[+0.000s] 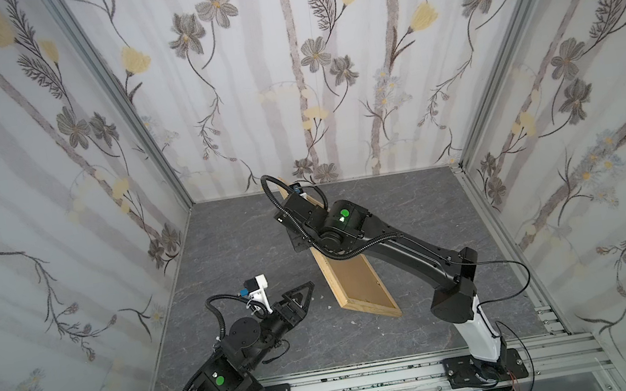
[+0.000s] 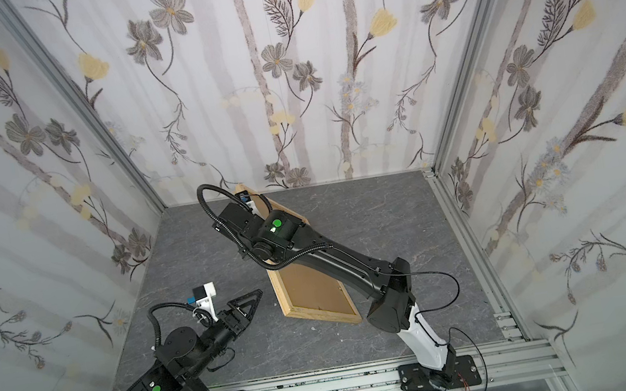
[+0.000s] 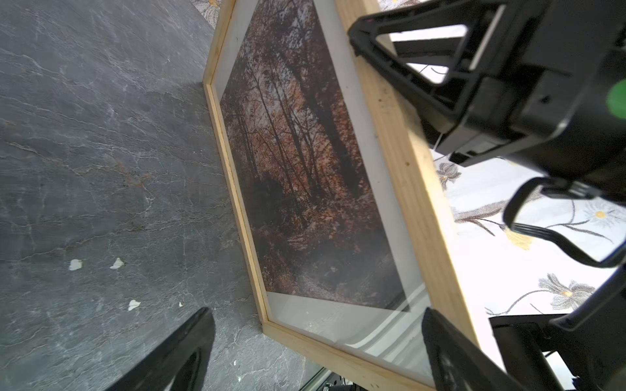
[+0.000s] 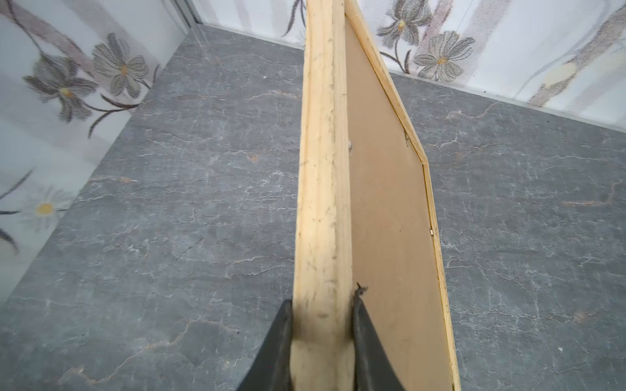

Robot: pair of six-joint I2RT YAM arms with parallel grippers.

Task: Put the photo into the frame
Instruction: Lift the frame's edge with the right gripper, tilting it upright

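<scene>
1. The frame (image 1: 371, 310) stands mid-tabletop on one long edge at a steep slant, running from near the back wall toward the front. The low edge appears to rest on the grey marbled tabletop (image 1: 244, 253).
2. The right gripper (image 4: 321, 306) grips the raised long edge. Its jaws are closed tight on the pale wood strip, one black finger (image 4: 274, 342) on each face. From the left wrist view, one of these fingers shows on the frame's top strip.
3. The photo (image 3: 305, 169) sits inside the frame with its picture side facing the left arm. It shows orange-brown autumn trees, dark trunks and a wide white border. A glossy reflection crosses the lower border, as from glazing.
4. The brown hardboard backing (image 4: 389, 220) (image 2: 312, 289) fills the frame's rear. In both top views it faces up and toward the right arm.
5. The left gripper (image 3: 316, 315) hangs just beside the picture face, clear of it. Its jaws are spread wide and hold nothing, with one fingertip (image 3: 200, 325) over bare tabletop.
6. For marks, each arm carries a round green sticker (image 1: 344, 213) on a joint housing. Any lettering on the rig is too small to read.
7. White flecks (image 3: 75, 264) lie on the tabletop near the left gripper.
</scene>
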